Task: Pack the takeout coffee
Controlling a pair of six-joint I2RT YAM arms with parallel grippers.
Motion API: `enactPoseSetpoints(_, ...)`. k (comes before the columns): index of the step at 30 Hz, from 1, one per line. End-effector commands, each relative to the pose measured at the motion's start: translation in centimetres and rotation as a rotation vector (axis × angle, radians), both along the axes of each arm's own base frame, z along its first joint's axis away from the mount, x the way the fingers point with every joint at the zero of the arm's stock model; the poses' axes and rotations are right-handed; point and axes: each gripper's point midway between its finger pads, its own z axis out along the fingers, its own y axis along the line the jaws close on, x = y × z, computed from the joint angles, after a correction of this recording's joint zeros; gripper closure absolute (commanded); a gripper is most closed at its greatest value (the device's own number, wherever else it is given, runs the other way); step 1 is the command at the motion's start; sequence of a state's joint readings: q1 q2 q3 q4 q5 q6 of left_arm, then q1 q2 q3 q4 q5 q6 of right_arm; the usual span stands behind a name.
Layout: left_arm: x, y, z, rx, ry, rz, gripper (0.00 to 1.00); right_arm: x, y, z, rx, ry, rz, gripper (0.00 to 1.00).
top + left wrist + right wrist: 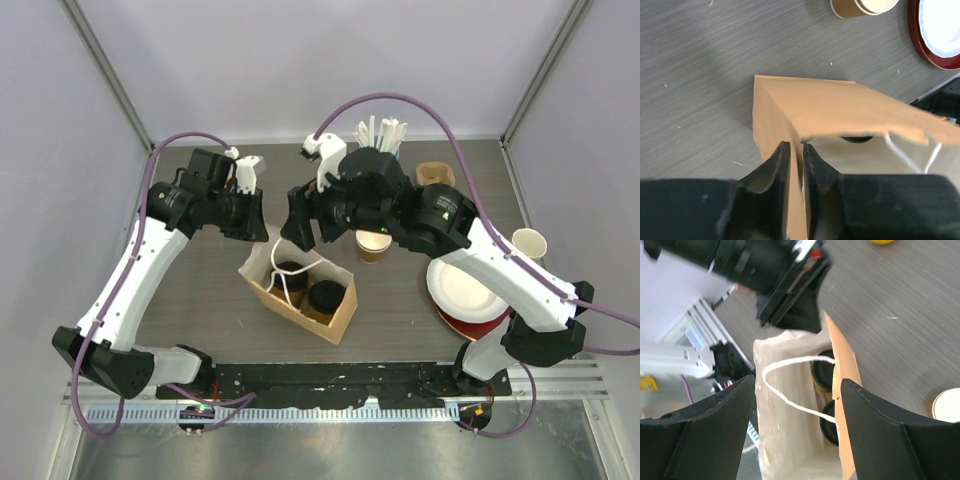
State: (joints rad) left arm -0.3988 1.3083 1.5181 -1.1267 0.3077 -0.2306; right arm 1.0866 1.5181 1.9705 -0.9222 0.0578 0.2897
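Spotter: Nearest you runs the black base rail (330,378), with your 2 arms bolted to it. On the left, your left gripper (795,150) reaches to the far-left corner of the paper bag (300,312). Its fingers (780,165) straddle the bag's wall with only a narrow slot between them, and the paper runs through that slot.

Checker: Is your left clamped on it?

Spotter: You can't tell from these views whether it pinches the paper or sits loose around it.

Checker: Where is your coffee?

Spotter: 2 lidded cups stand inside the bag, side by side: the far coffee cup (290,272) to the left and the near coffee cup (326,296) to the right. The bag stands mouth-up in mid-table, with a white cord handle (790,400) looping across its opening. Your right gripper (797,382) hangs over the bag's mouth, fingers spread wide with nothing gripped. Just right of the bag, under your right arm, a lidless cup (372,246) stands on the table. Further right, a white plate (462,288) rests on a red plate (478,326), and a pale yellow cup (528,243) stands beside them at the right.
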Motion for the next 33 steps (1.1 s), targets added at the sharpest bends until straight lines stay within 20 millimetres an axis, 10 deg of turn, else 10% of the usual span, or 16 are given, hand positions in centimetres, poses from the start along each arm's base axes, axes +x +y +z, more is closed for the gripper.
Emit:
enactPoseSetpoints(1, 1.2, -0.1, 2.8, -0.019, -0.106, 0.006, 0.76, 4.0, -2.6, 6.9, 0.247, -0.05, -0.172, 0.25)
enactPoseSetpoints(5, 1.7, 0.1, 4.1, -0.018, -0.162, 0.0, 0.6, 10.5, -7.2, 7.6, 0.238, -0.124, -0.434, 0.27)
enactPoseSetpoints(13, 1.9, 0.9, 6.8, 0.01, -0.279, -0.021, 0.48, 23.4, -16.4, 0.7, 0.018, -0.16, -0.711, 0.3)
enactPoseSetpoints(23, 4.5, 5.4, 7.6, 0.149, -0.359, 0.116, 0.27, 32.5, -15.9, -9.4, -0.229, -0.183, -0.569, 0.42)
enactPoseSetpoints(33, 5.6, 7.6, 6.8, 0.122, -0.303, 0.195, 0.27, 35.9, -15.9, -14.4, -0.331, -0.182, -0.57, 0.45)
